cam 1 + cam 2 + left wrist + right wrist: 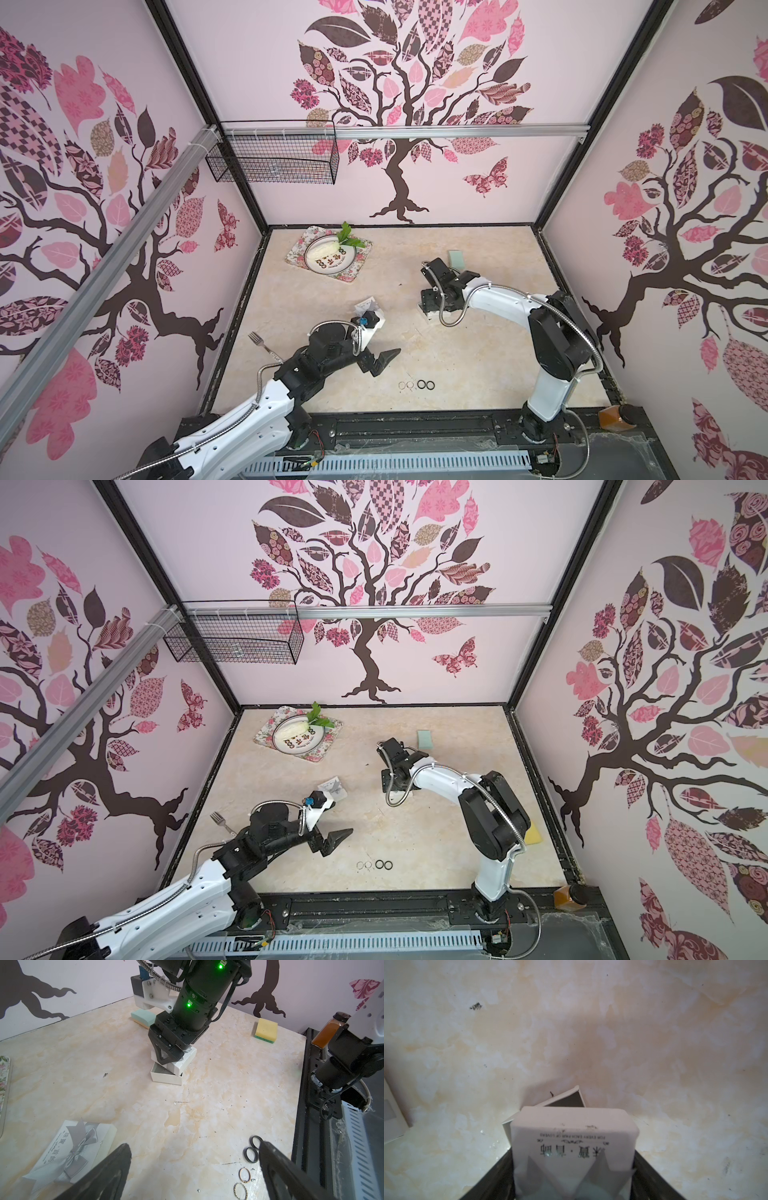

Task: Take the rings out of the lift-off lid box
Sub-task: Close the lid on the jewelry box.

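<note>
Four rings (426, 385) lie on the tabletop (478, 353) beside the spread left claw (387, 362). Pinching the lid (185, 1059) askew, the right claw (573, 1153) hangs directly above the box base (166, 1078).

Box base (166, 1078) interior mostly under lid (184, 1062) — black ring (254, 1140) half behind left claw (194, 1145)

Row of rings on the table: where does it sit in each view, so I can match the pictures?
Both top views: the rings lie in a row near the table front edge, close to the open left gripper.
Left wrist: the rings lie beside one finger, which hides part of a black ring.
Right wrist: not in it; the right gripper holds the lid there.
Shared landmark: the left gripper.
</note>
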